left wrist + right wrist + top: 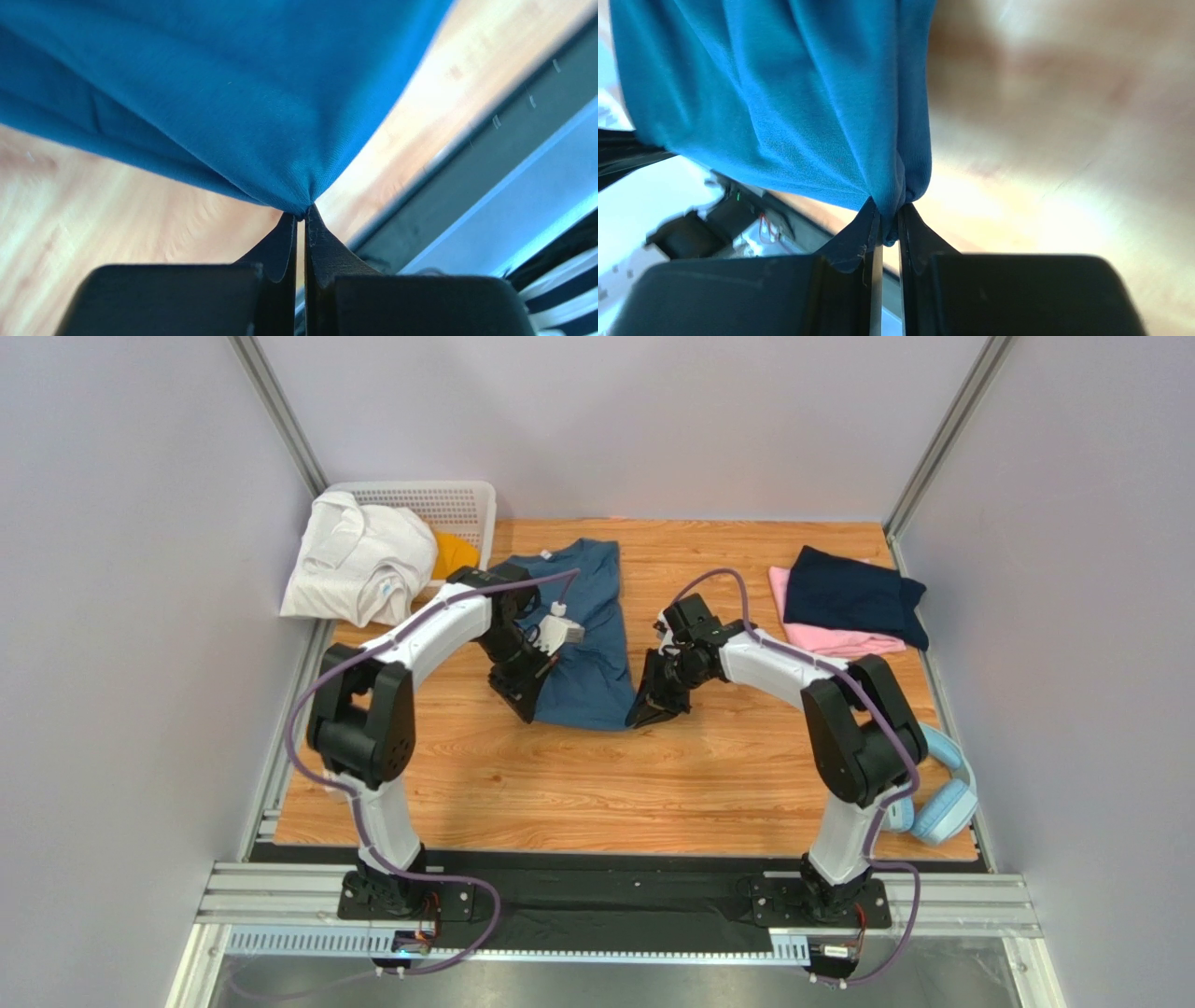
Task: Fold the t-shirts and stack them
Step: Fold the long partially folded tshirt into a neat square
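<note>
Far to the left of the teal-blue t-shirt point(596, 602), at the back left corner of the wooden table point(631, 784), a white garment point(358, 557) lies crumpled over the front of a white lattice basket point(463, 501). An orange garment point(452, 553) peeks out between that heap and the blue shirt's far end. The teal-blue t-shirt itself lies in the middle of the table, its far part resting on the wood and its near edge gathered between the two arms. At the shirt's near left corner the left gripper point(300, 212) is clamped on the cloth: in the left wrist view its jaws meet with only a sliver between them. A pinch of blue fabric fans out from their tips, with the wood showing beyond it. At the shirt's near right corner the right gripper point(888, 210) also grips the fabric; its jaws stand narrow, with a bunched fold of the hem caught between the tips. Well to the right of the teal-blue t-shirt, by the table's right edge, a dark navy t-shirt point(856, 595) lies folded on top of a folded pink t-shirt point(835, 639), the pink showing along its left and near sides. Farther right again, and nearer than the blue shirt's near edge, light-blue headphones point(943, 791) lie at the table's right edge
</note>
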Robot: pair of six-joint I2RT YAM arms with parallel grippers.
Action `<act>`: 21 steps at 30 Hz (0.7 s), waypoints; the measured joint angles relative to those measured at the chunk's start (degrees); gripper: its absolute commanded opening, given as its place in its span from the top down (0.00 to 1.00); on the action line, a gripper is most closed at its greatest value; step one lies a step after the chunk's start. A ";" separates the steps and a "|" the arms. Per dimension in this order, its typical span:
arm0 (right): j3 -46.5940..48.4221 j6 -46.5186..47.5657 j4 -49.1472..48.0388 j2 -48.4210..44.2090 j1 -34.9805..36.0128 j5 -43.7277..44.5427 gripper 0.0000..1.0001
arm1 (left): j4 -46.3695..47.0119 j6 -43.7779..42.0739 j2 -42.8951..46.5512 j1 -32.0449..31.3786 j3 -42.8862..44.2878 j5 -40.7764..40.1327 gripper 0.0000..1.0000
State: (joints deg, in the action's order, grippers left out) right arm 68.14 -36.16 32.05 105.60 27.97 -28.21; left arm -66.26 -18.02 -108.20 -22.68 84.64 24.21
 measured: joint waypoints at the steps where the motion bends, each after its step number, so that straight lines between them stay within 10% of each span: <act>1: -0.96 -0.04 0.15 -1.64 0.52 -0.26 0.98 | -1.40 -1.22 2.14 -0.09 -0.59 0.57 1.00; 21: -13.40 -9.09 6.12 -30.25 10.91 -0.37 0.97 | -7.91 -12.72 19.39 -0.24 -14.73 7.87 1.00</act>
State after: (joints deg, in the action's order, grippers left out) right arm 54.74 -45.25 38.17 75.35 38.87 -28.58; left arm -74.17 -30.74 -88.82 -22.92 69.91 32.08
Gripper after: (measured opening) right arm 0.108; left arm 0.009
